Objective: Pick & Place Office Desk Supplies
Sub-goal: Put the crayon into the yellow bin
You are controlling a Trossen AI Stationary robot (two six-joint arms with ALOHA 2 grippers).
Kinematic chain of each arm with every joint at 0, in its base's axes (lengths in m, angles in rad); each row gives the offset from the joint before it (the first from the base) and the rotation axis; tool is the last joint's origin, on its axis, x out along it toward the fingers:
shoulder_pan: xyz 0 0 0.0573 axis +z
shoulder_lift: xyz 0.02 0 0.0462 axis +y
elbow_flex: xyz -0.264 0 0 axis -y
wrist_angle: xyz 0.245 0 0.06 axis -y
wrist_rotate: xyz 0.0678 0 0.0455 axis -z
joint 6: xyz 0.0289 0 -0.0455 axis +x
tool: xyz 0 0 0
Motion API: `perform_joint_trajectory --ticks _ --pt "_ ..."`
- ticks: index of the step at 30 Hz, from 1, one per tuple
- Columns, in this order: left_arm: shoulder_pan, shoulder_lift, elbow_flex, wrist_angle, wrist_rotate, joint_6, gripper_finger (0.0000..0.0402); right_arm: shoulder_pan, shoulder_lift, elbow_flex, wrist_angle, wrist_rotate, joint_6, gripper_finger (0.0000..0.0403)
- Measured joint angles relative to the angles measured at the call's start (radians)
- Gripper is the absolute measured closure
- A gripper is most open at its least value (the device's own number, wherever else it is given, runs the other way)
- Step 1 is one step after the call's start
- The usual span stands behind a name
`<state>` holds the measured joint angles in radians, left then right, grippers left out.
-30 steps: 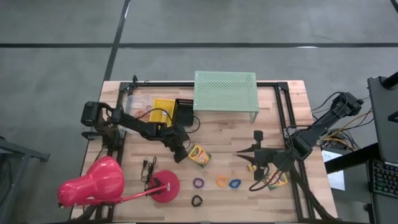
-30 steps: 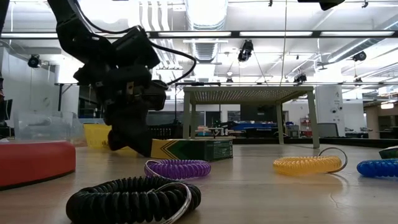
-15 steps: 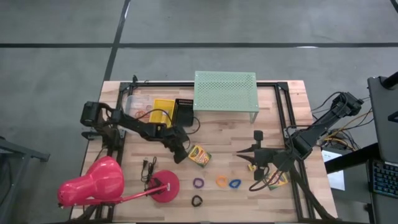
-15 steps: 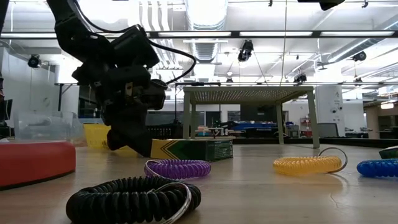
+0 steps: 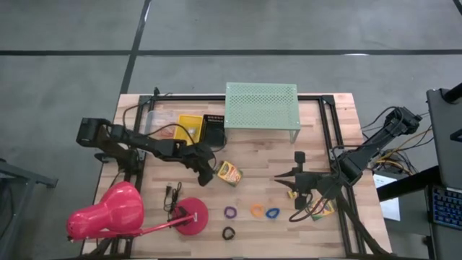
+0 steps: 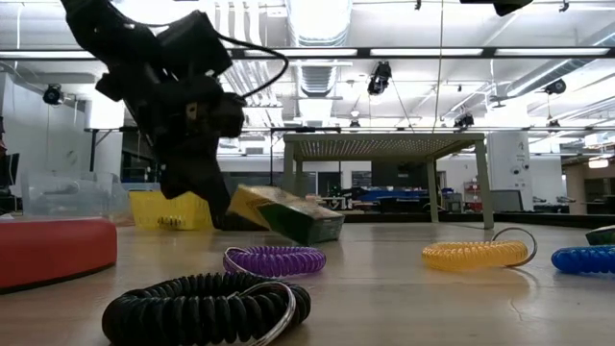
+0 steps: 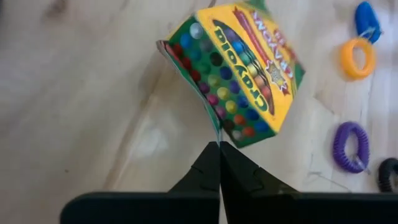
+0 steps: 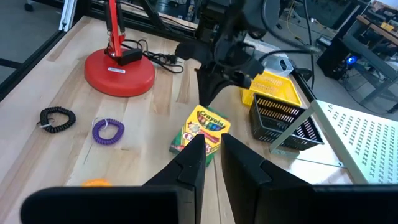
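Left gripper [image 5: 208, 173]: near the table's middle, just beside the crayon box; fingers pressed fully together in the left wrist view, pinching the thin edge of the box's open flap.
Crayon box [image 5: 229, 172]: yellow and green, tilted, one end raised off the wood in the low view [image 6: 284, 211]; printed face and a row of crayon tips visible in the left wrist view [image 7: 239, 71]; located right beside the left gripper, in front of the mint-green shelf.
Right gripper [image 5: 298, 193]: right part of the table, above bare wood, well apart from the crayon box; fingers [image 8: 193, 160] slightly parted with a narrow gap, nothing between them.
Second crayon box [image 5: 323, 209]: flat near the right front edge, partly under the right arm.
Purple ring loop [image 5: 230, 212]: flat on the wood, toward the front of the table from the crayon box.
Orange ring loop [image 5: 257, 210]: just beside the purple one.
Blue ring loop [image 5: 272, 213]: just beside the orange one.
Black ring loop [image 5: 228, 233]: nearest the front edge, in front of the purple one.
Mint-green shelf [image 5: 262, 105]: standing at the back of the table.
Yellow bin [image 5: 190, 124]: back left, next to a black mesh holder [image 5: 214, 127].
Pink lamp [image 5: 108, 211]: front left corner, round red base [image 5: 190, 217] on the wood.
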<state>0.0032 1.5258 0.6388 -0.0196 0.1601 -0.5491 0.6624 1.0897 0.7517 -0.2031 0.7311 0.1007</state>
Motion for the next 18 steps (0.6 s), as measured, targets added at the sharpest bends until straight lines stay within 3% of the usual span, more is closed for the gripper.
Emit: perform_joint_trajectory --ticks 18 --pt "-0.060 -0.180 0.003 -0.078 -0.136 0.019 0.0401 0.000 0.000 0.000 0.000 0.000 0.000 0.0355"
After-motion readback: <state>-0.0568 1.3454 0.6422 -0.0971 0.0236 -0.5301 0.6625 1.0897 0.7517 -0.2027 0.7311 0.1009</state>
